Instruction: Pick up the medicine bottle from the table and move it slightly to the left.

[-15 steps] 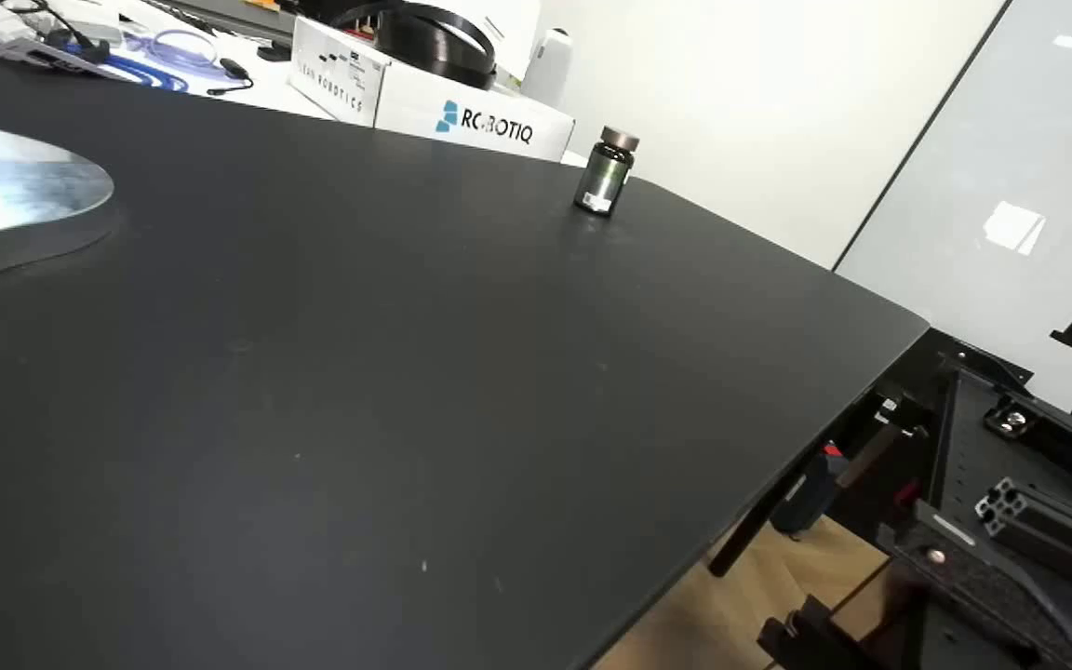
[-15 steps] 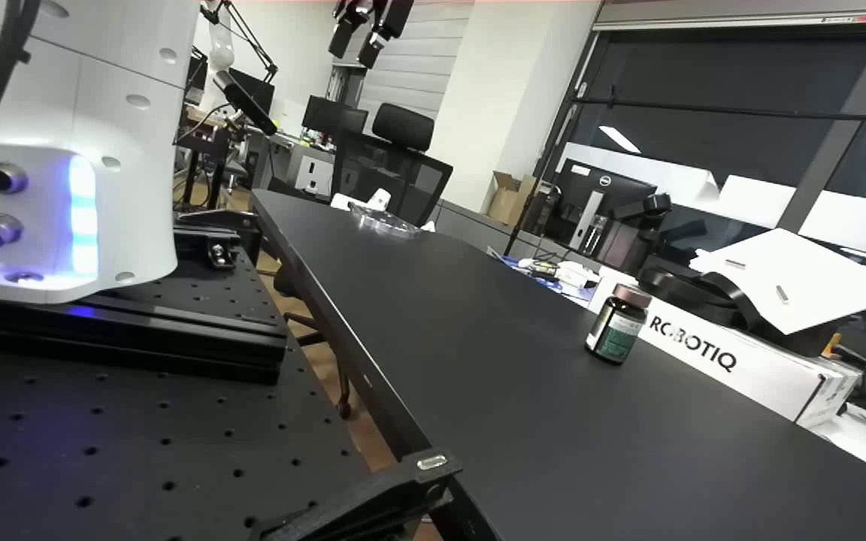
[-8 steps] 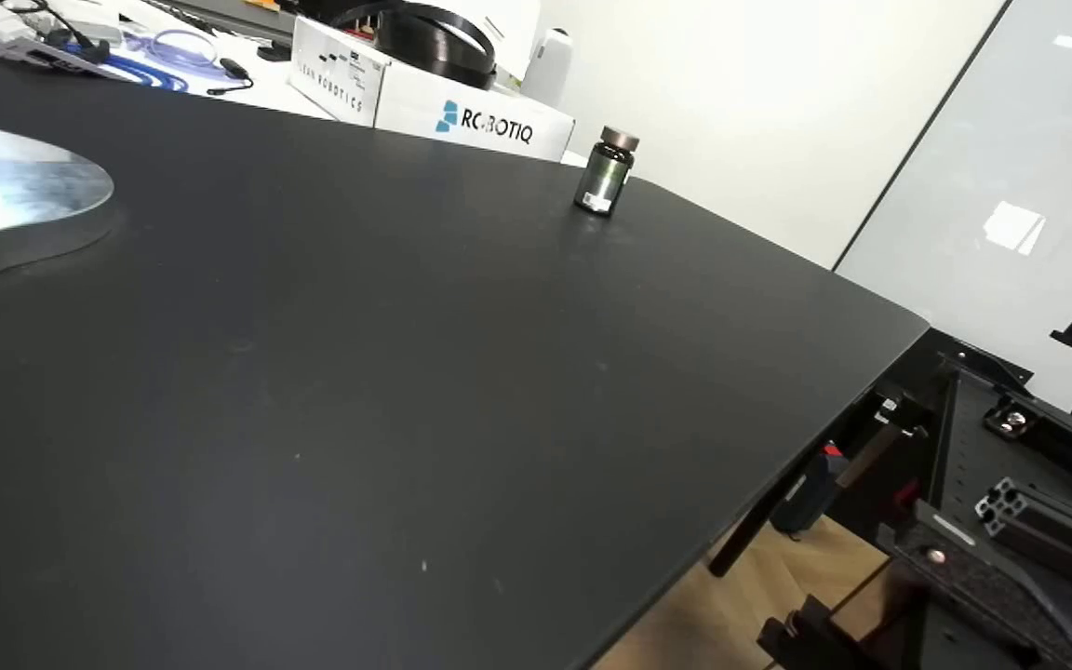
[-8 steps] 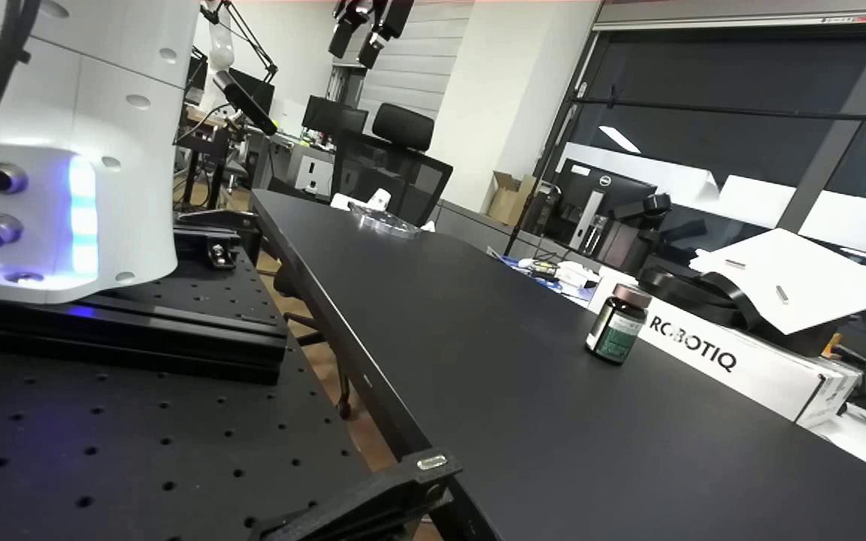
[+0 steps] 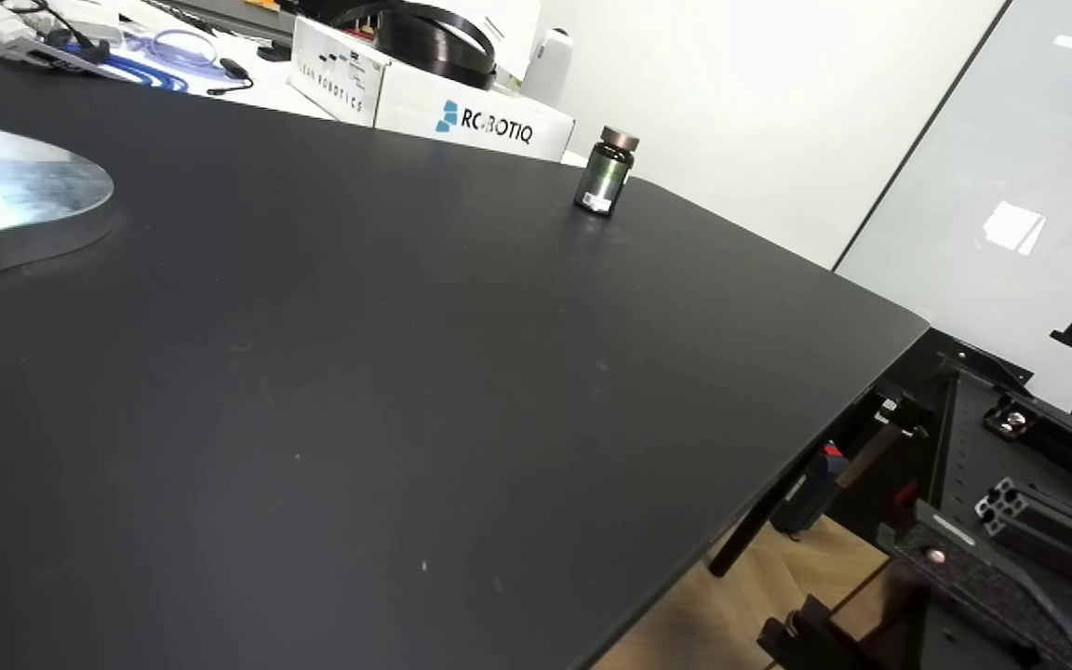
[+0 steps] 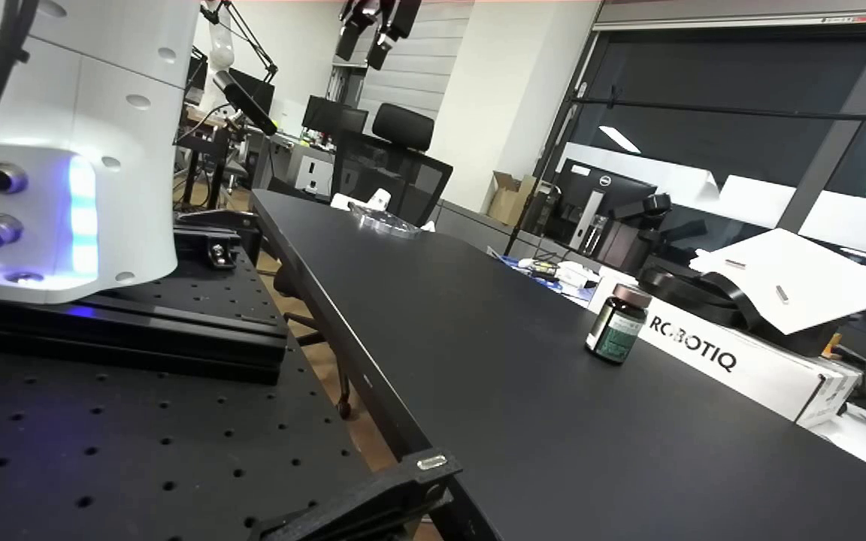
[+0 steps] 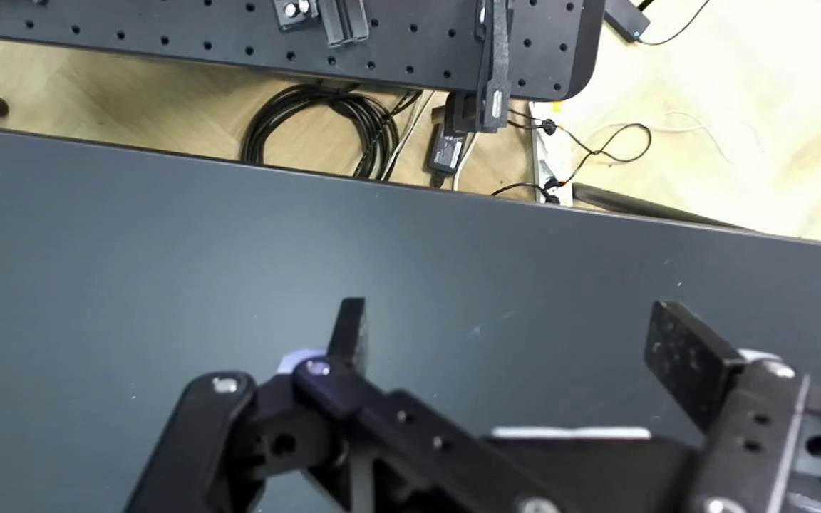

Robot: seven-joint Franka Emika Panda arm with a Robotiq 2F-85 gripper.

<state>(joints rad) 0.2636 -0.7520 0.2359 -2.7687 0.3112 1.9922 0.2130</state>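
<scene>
The medicine bottle stands upright on the table in both exterior views. It is small and dark, with a brownish cap and a dark green label. It stands near the far edge, close to the white box. The black table also fills most of the wrist view. My gripper hangs high above the table in an exterior view, well away from the bottle. In the wrist view my gripper is open with nothing between its fingers. The bottle is out of the wrist view.
A white Robotiq box lies just behind the bottle. A shiny, curved clear object lies at the table's other end, also in an exterior view. The white robot base stands on a perforated black platform beside the table.
My gripper has shifted slightly to the right in an exterior view over the last half second. The bottle has not moved.
</scene>
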